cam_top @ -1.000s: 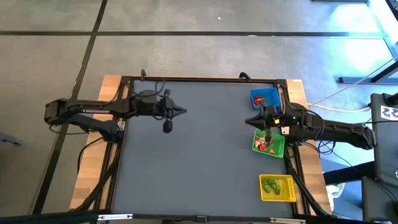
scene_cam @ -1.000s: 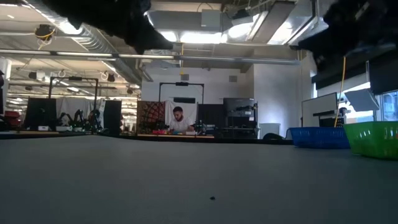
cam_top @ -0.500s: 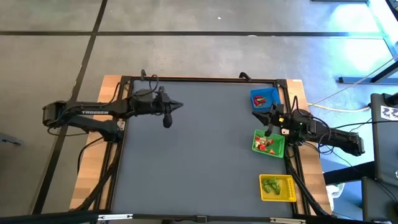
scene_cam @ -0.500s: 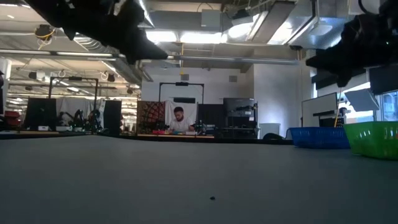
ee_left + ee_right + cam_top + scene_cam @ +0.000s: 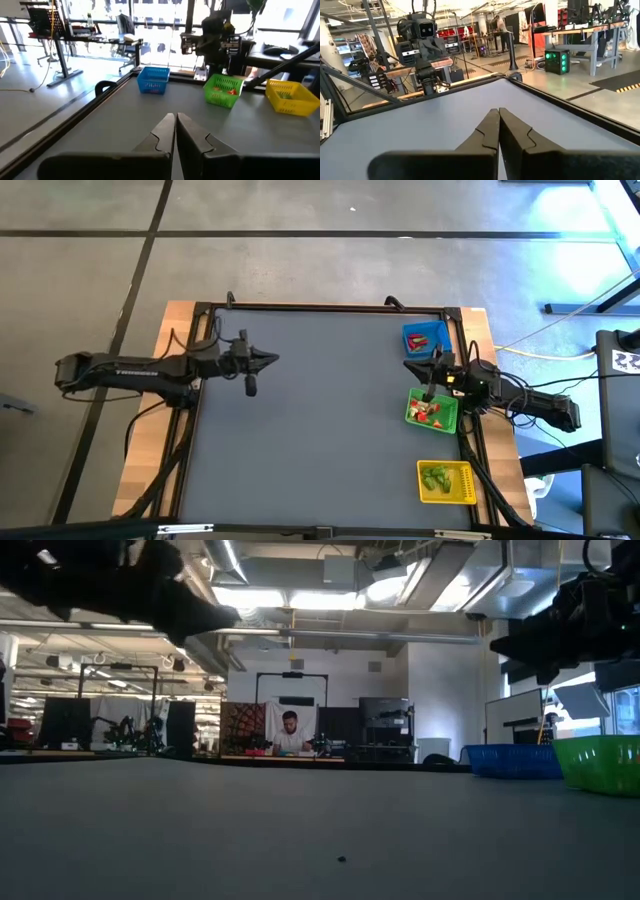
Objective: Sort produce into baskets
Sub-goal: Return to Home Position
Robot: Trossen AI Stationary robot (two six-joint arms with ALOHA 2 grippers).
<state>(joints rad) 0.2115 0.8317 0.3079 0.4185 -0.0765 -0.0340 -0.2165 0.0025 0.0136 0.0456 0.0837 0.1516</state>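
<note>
Three baskets stand along the table's right side: a blue one at the far end holding red and pale green pieces, a green one holding red and whitish pieces, and a yellow one near the front holding green pieces. They also show in the left wrist view: blue, green, yellow. My left gripper is shut and empty over the table's far left part. My right gripper is shut and empty, between the blue and green baskets, pointing toward the table's left.
The dark grey table mat lies bare between the arms. A black frame rail runs round the table. In the low view a person sits at a desk far behind the table.
My left arm has drawn back toward the table's left edge, its gripper staying shut. My right gripper has shifted a little toward the table's far end. The baskets and their pieces have kept still.
</note>
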